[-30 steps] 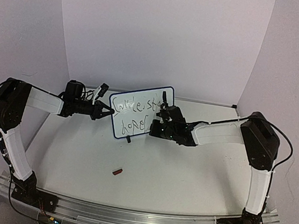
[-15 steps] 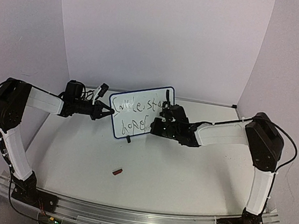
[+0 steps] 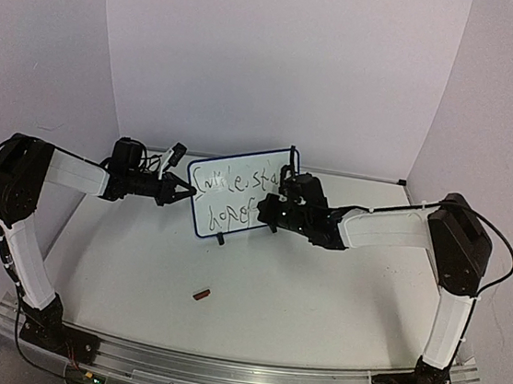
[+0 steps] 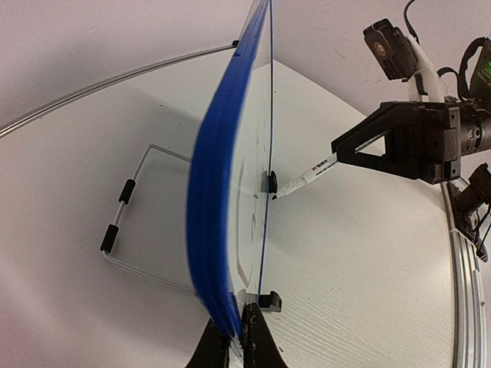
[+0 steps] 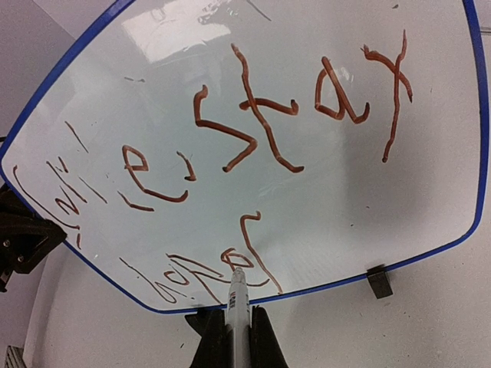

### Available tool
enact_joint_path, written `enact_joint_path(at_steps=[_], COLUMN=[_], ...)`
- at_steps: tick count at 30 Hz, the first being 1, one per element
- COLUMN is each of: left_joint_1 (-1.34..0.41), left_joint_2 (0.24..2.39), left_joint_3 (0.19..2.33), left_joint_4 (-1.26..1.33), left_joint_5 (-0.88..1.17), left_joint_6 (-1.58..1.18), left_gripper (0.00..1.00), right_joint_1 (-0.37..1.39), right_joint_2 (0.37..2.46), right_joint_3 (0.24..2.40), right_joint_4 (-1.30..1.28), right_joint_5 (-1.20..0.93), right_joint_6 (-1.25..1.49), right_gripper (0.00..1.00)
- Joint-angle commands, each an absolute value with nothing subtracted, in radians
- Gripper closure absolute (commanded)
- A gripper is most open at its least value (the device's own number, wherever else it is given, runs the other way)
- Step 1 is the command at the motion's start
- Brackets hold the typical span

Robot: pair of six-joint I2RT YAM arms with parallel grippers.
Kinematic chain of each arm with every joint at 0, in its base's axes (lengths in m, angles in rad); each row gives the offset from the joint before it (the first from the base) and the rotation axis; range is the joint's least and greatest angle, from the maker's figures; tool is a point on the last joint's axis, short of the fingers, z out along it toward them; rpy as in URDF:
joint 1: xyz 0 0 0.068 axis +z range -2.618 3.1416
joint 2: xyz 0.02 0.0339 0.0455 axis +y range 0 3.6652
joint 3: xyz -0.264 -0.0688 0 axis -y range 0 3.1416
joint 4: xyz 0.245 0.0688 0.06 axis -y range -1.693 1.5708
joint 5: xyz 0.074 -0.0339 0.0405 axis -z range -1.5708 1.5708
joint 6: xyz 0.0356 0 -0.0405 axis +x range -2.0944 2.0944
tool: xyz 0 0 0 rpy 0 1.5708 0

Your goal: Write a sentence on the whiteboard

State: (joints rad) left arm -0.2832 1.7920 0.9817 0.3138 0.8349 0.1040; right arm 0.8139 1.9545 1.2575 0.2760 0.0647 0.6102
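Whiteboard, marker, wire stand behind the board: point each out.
whiteboard point(image 5: 345, 176): right wrist view, bare white face under the top line.
marker point(image 5: 237, 307): right wrist view, white barrel.
wire stand point(image 4: 126, 189): left wrist view, upper black sleeve.

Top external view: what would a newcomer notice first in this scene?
The small blue-framed whiteboard stands mid-table, with the sentence scrawled across it in two lines. The left end effector clamps its left edge, while the right end effector holds a marker at the lower line.
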Motion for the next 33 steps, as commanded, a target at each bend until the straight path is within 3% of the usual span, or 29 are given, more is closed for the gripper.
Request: enact_joint_path(at_steps=[1, 33], left_joint_1=[-0.282, -0.283], left_joint_2=[1.790, 1.792], left_joint_3=[0.971, 0.972], left_joint_4=[0.261, 0.261], left_joint_5=[0.738, 0.737], left_joint_6=[0.169, 0.170], left_gripper=[1.00, 1.00], right_joint_1=[0.817, 0.816], right_joint_2=[1.957, 1.962], right_joint_3=[1.281, 1.296], right_joint_4=[0.286, 0.245], right_joint_5=[0.077, 0.189], right_joint_6=[0.610, 0.579], right_gripper=[1.00, 1.00])
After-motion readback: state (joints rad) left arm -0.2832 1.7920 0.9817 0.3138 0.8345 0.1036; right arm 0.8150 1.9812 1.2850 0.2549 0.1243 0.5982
